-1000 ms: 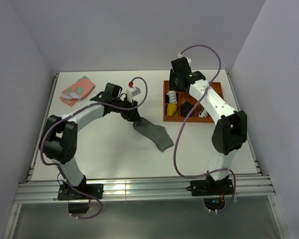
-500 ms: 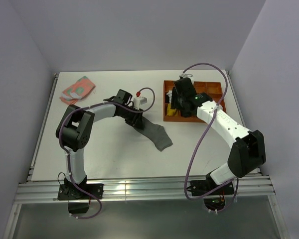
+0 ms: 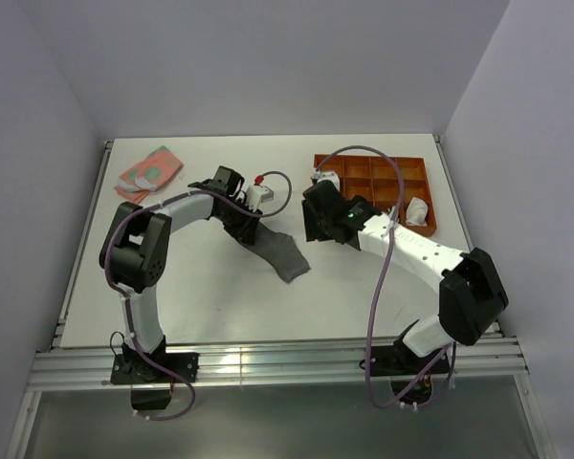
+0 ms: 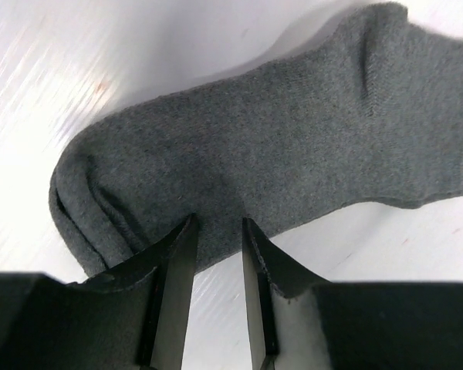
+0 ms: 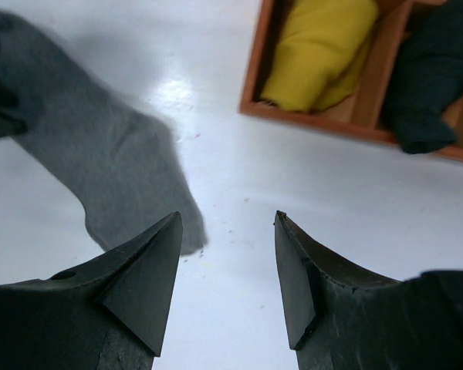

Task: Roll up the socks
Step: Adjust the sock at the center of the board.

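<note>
The grey sock (image 3: 285, 253) lies flat on the white table, running diagonally. In the left wrist view it (image 4: 293, 146) fills the upper frame, its left end creased. My left gripper (image 3: 250, 226) sits at its upper left end; its tips (image 4: 217, 223) rest at the sock's near edge with a narrow gap and no fabric bunched between them. My right gripper (image 3: 309, 223) hovers open and empty (image 5: 228, 220) over bare table just right of the sock's toe (image 5: 131, 169). A white piece with dark marks (image 3: 327, 179) lies at the tray's far left; I cannot tell whether it is the striped sock.
An orange divided tray (image 3: 394, 169) stands at the back right. It holds a yellow bundle (image 5: 324, 50), a black bundle (image 5: 428, 85) and a white item (image 3: 417, 210). A pink and green cloth (image 3: 148, 172) lies at the back left.
My right arm swung from over the tray down to the table beside the sock's toe. The left gripper shifted slightly, and the sock now lies shorter and further left.
</note>
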Controlling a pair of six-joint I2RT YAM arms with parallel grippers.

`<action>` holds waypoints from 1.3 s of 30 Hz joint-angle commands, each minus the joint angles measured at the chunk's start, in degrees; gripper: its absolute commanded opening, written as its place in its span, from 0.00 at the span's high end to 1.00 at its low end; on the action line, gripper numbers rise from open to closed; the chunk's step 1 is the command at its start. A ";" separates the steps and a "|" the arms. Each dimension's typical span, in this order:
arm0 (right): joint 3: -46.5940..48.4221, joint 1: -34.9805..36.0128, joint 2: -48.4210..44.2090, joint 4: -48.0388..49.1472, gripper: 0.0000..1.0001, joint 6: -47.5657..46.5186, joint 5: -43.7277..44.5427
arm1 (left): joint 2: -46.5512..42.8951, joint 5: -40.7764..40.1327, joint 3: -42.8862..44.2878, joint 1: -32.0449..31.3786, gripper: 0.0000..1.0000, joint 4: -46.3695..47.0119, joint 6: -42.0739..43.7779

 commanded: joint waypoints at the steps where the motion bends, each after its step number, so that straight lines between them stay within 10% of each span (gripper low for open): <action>1: -0.16 3.73 1.48 3.83 0.42 -0.07 0.54 | -0.77 -6.64 -0.98 1.46 0.64 -9.07 8.35; 18: 5.55 12.97 22.49 10.61 0.55 4.41 -0.70 | -3.15 -1.98 -2.91 5.24 0.64 -11.80 13.46; 39: -3.33 20.53 17.32 9.20 0.55 14.43 0.97 | -4.90 2.84 -3.44 6.56 0.61 -8.65 12.23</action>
